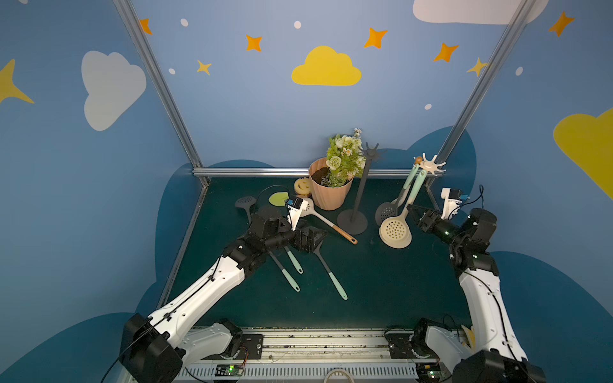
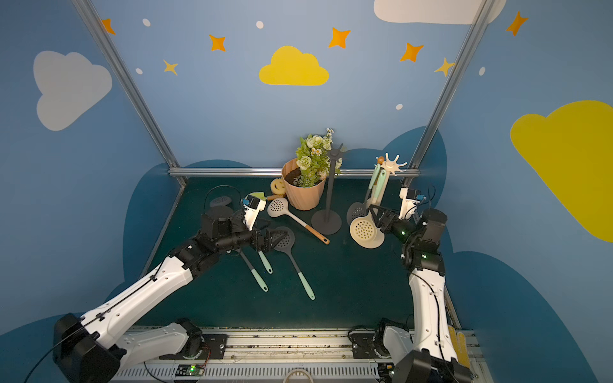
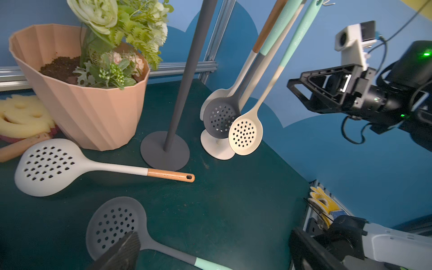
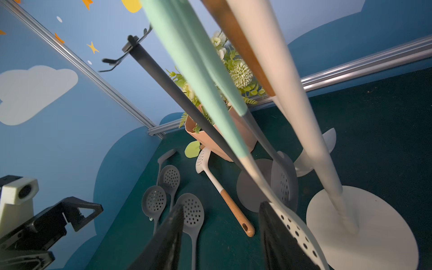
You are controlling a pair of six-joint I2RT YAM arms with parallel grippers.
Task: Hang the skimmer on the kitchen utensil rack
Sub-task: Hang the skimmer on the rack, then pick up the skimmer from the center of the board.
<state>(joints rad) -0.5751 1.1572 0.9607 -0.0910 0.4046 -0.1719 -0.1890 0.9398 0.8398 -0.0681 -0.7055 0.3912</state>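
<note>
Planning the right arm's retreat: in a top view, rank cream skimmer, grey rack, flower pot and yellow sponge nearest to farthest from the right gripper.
1. cream skimmer, hanging beside the right gripper.
2. grey rack, mid-table.
3. flower pot, back centre.
4. yellow sponge, beyond the pot.

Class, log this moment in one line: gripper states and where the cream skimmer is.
cream perforated mint-handled skimmer: hanging on white utensil rack | right gripper: open, beside it | left gripper: open, empty

White shell links, black joints on left arm, lower left, and right arm, lower right; black cables along them. White wrist camera blocks, blue plugs. Black triangular frames: left gripper, right gripper.
</note>
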